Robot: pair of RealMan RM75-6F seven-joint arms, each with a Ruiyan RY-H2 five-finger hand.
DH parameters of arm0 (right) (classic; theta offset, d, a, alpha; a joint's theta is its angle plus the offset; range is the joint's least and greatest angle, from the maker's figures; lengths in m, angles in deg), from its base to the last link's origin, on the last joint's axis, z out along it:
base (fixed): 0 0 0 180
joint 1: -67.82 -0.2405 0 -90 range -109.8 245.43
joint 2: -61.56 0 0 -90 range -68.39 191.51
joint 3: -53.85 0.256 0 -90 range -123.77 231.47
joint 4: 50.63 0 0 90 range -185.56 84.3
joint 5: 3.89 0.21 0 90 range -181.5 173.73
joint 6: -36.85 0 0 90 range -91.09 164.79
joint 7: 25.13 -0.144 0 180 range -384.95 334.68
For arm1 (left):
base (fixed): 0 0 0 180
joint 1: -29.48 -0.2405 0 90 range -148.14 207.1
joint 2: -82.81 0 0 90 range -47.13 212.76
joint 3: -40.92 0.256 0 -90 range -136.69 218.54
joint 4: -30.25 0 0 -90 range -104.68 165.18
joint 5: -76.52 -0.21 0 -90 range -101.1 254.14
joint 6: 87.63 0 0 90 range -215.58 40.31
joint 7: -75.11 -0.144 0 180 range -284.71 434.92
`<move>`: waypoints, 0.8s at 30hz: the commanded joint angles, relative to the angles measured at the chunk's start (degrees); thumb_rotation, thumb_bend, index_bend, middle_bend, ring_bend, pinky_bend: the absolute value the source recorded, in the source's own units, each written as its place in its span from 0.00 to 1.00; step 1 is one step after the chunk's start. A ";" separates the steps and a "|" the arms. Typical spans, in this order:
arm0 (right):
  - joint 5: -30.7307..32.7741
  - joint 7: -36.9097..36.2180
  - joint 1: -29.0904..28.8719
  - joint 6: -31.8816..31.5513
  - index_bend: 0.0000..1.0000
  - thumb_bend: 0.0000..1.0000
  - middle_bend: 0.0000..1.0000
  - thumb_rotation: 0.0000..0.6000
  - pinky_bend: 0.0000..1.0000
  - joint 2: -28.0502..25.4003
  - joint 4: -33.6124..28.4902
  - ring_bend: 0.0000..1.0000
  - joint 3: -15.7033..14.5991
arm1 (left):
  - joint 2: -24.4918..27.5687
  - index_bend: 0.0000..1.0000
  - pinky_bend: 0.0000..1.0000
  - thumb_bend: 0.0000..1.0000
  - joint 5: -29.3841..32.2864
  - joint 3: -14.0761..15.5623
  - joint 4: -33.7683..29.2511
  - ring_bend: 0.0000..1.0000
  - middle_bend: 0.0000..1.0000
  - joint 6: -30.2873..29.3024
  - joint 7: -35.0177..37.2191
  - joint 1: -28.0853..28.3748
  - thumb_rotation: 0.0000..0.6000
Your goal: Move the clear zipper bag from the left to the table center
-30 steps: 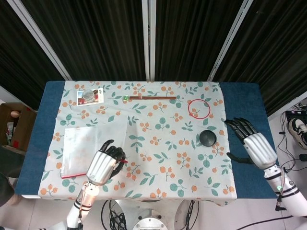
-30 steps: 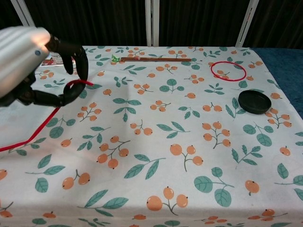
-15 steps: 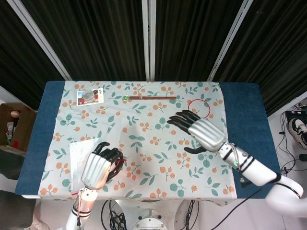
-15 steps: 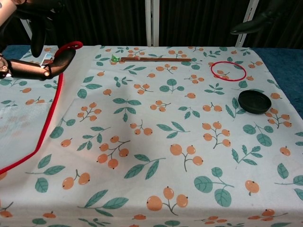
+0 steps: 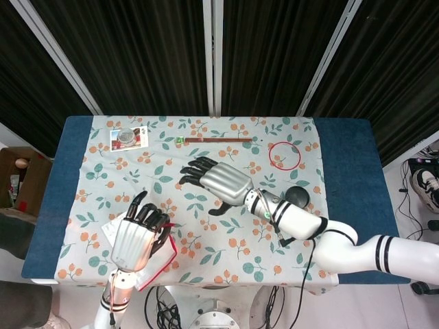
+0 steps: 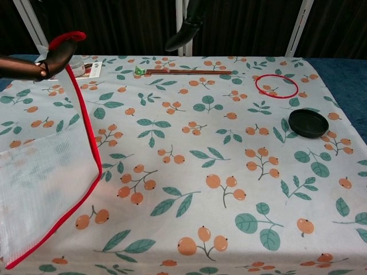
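Left hand grips the clear zipper bag by its red-edged top, and the bag hangs off the bench at the near left. Right hand hovers over the middle of the floral cloth, fingers spread, holding nothing.

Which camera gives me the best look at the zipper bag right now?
The chest view: the clear zipper bag hangs from the left hand's fingers, with its mesh panel and red edge plain to see. The head view shows only its corners and red edge, since the left hand covers most of it.
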 commanded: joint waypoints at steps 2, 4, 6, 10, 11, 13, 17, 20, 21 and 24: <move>3.12 1.81 -2.36 -0.01 0.20 0.08 0.10 1.00 0.00 3.04 2.35 0.00 -0.05 | 0.42 0.74 0.18 0.43 -0.86 -0.27 -0.33 0.26 0.44 -0.27 -1.90 -0.55 1.00; 3.95 1.90 -2.93 -0.31 0.20 0.08 0.10 1.00 0.00 3.92 3.10 0.00 -0.13 | 0.47 0.74 0.17 0.43 -1.72 -0.35 -0.22 0.20 0.37 -0.82 -2.52 -0.81 1.00; 4.62 1.64 -3.45 -0.36 0.20 0.08 0.10 1.00 0.00 4.75 3.87 0.00 -0.14 | 0.39 0.74 0.16 0.43 -2.17 -0.32 -0.20 0.17 0.33 -1.10 -2.66 -1.06 1.00; 5.10 0.20 -4.36 0.45 0.20 0.08 0.10 1.00 0.00 6.26 4.78 0.00 -0.07 | 0.30 0.74 0.16 0.42 -2.31 -0.29 -0.33 0.14 0.31 -1.01 -2.75 -1.39 1.00; 5.02 -0.21 -4.56 0.79 0.20 0.08 0.10 1.00 0.00 6.58 4.97 0.00 -0.07 | 0.23 0.74 0.16 0.42 -2.37 -0.31 -0.33 0.14 0.30 -1.04 -2.77 -1.47 1.00; 4.68 -0.90 -5.08 1.42 0.20 0.08 0.10 1.00 0.00 7.36 5.58 0.00 -0.13 | 0.03 0.74 0.16 0.42 -2.55 -0.41 -0.16 0.14 0.30 -1.15 -2.77 -1.61 1.00; 4.11 -2.33 -5.87 1.97 0.20 0.08 0.10 1.00 0.00 9.11 6.94 0.00 0.00 | -0.16 0.75 0.16 0.42 -2.60 -0.67 0.15 0.13 0.29 -0.93 -3.12 -1.77 1.00; 3.38 -3.55 -6.27 1.99 0.20 0.08 0.10 1.00 0.00 10.62 7.97 0.00 0.16 | -0.16 0.75 0.16 0.42 -2.58 -0.83 0.24 0.13 0.28 -0.65 -2.94 -1.78 1.00; 3.13 -3.98 -6.37 2.08 0.20 0.08 0.10 1.00 0.00 10.99 8.19 0.00 0.21 | -0.20 0.75 0.16 0.42 -2.61 -0.87 0.27 0.13 0.28 -0.64 -2.90 -1.81 1.00; 2.01 -5.73 -6.64 2.44 0.20 0.08 0.10 1.00 0.00 12.22 8.82 0.00 0.41 | -0.28 0.75 0.16 0.42 -2.55 -1.09 0.32 0.13 0.28 -0.59 -2.61 -1.88 1.00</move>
